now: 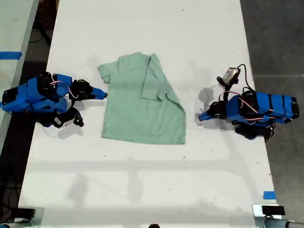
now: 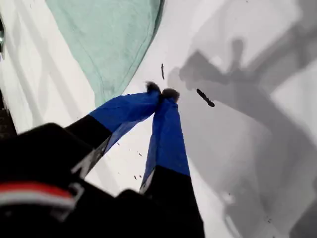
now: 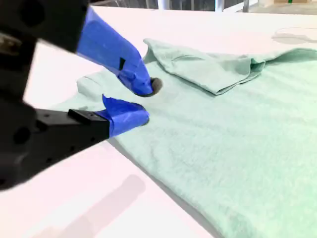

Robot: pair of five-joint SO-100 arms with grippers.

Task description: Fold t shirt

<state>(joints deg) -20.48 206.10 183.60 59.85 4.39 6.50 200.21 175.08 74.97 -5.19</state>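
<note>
Our second gripper (image 3: 138, 101) waits a little open, empty, beside the t shirt (image 1: 137, 107), ready to grab its sleeve; our first gripper (image 2: 161, 93) sits closed, empty, near it.

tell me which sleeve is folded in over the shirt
The sleeve on the exterior view's right: it lies folded in across the shirt. The other sleeve sticks out flat on the table.
</note>
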